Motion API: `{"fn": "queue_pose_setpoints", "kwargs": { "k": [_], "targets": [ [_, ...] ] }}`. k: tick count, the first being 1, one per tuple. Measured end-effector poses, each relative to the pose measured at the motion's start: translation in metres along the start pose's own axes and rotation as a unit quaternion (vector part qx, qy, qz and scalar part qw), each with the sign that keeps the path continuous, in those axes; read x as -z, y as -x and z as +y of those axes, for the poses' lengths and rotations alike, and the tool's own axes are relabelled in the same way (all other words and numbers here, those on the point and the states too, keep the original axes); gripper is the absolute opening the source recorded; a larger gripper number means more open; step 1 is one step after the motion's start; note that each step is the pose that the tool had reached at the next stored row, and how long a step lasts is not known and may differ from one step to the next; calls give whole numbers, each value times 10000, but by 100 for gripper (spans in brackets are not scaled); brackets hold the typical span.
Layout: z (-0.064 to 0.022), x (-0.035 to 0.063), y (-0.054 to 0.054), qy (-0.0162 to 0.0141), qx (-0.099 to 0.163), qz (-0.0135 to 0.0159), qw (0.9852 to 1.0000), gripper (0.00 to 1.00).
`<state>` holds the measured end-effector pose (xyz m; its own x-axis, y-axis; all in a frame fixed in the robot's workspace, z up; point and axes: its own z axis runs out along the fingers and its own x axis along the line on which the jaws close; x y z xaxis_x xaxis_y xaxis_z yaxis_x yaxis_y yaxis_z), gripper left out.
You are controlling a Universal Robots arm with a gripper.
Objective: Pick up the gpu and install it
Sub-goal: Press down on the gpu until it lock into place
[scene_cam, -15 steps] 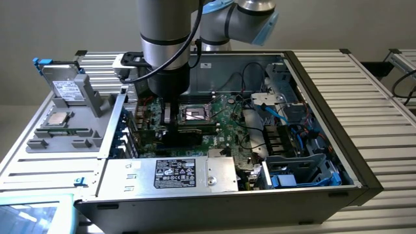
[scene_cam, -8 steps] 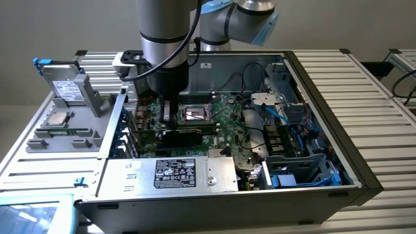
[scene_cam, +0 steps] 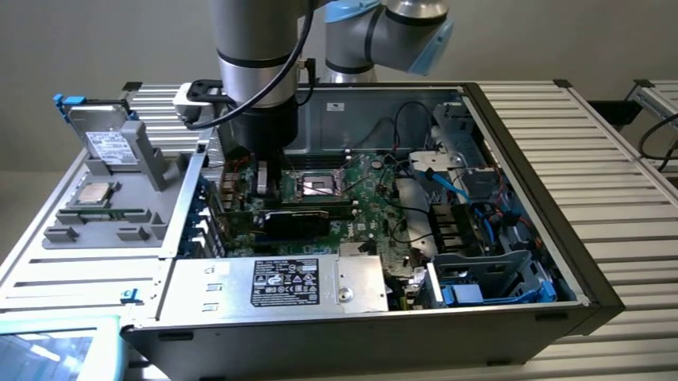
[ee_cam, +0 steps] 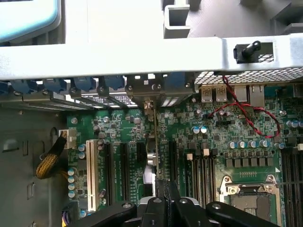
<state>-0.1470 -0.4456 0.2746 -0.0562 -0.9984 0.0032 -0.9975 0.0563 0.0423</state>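
While the arm reaches down into the open computer case (scene_cam: 551, 262) at the middle left of the exterior view, the gripper (ee_cam: 163, 196) has its jaws closed narrow on the top edge of the gpu (ee_cam: 155, 142). Seen edge-on at the centre of the wrist view, the card stands upright on the green motherboard (ee_cam: 227, 137) among the black expansion slots (ee_cam: 120, 165), its silver end bracket (ee_cam: 150, 106) against the case's rear wall. Toward the lower right of that frame lies the processor socket (ee_cam: 251, 196).
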Motion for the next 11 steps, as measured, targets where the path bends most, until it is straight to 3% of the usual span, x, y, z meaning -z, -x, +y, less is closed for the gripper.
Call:
{"fn": "queue_pose_setpoints", "kwargs": {
  "k": [11],
  "targets": [
    [166,-7,-9,0,27,1,10000,14]
  ]
}}
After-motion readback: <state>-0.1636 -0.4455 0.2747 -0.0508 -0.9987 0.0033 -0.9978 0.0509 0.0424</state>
